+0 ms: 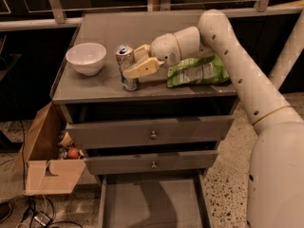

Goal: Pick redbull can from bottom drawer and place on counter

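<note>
The redbull can (pixel 125 66), a slim silver can with a pull-tab top, stands upright on the counter (pixel 109 27) near its front edge. My gripper (pixel 130 63) reaches in from the right, with one finger in front of the can and one behind it, opening to let it go. The bottom drawer (pixel 152 204) is pulled out at the bottom of the view, and its grey floor is bare.
A white bowl (pixel 86 57) sits on the counter left of the can. A green snack bag (pixel 198 71) lies to its right, under my arm. The two upper drawers (pixel 152 133) have round knobs. A cardboard box (pixel 47 161) with small items stands on the floor at the left.
</note>
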